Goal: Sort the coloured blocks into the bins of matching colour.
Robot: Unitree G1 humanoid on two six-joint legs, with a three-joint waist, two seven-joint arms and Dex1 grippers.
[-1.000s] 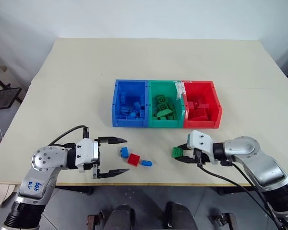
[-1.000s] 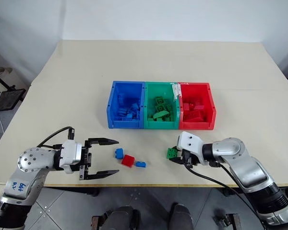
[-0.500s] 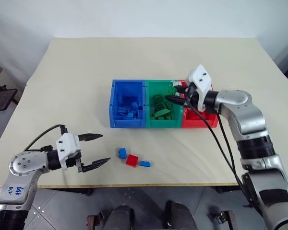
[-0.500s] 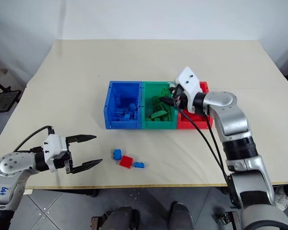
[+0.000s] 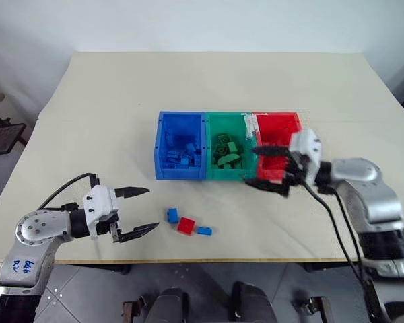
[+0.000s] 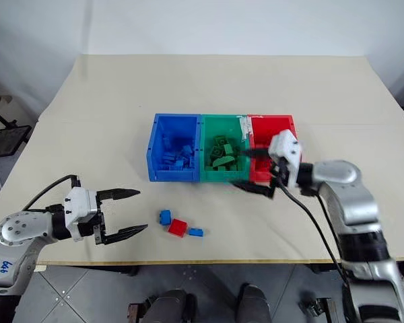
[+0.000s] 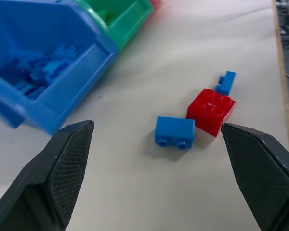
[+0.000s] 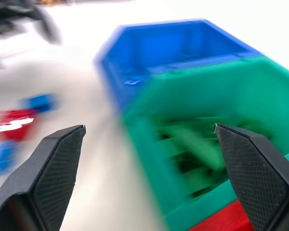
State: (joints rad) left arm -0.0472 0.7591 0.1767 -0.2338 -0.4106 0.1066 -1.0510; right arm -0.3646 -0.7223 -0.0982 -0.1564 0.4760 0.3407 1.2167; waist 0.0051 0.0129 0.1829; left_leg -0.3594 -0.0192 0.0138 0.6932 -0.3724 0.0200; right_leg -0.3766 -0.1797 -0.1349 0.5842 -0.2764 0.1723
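Left hand [image 5: 136, 212], wide and empty, being lined up on blue block [image 5: 172, 215]; narrower approach advised, sparing red block [image 5: 186, 225]. Right hand [image 5: 271, 168] wide, empty, beside bins [image 5: 207, 176].

Three joined bins stand in a row on the tabletop [image 5: 121, 101]: a blue bin [image 5: 182, 153], a green bin [image 5: 227, 156] in the middle and a red bin [image 5: 277, 134]. The blue and green bins hold heaps of studded bricks in their own colours. Near the blue bin's front wall, three loose blocks lie close together: a blue block [image 5: 172, 215], a red block [image 5: 186, 225] just beside it, and a smaller blue block [image 5: 204, 230].
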